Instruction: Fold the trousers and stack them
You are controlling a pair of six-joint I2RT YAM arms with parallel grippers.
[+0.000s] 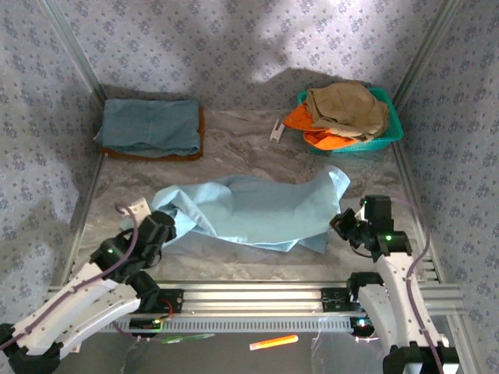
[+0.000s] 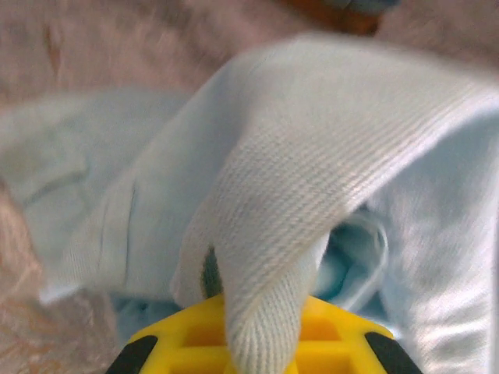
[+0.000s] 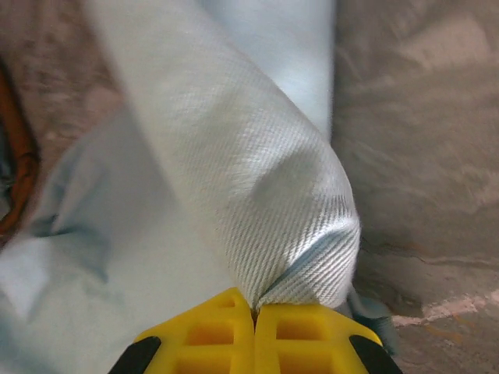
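Trousers (image 1: 249, 210) clamped in left pincer (image 1: 170, 224) and right pincer (image 1: 341, 221).

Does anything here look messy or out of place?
The pale blue trousers lie crumpled across the table. An orange stick lies below the front rail, off the table, and clothes spill over the green basket's rim.

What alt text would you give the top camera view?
The left gripper and right gripper pinch opposite ends of pale blue trousers on the table. Folded clothes lie back left, a green basket back right.
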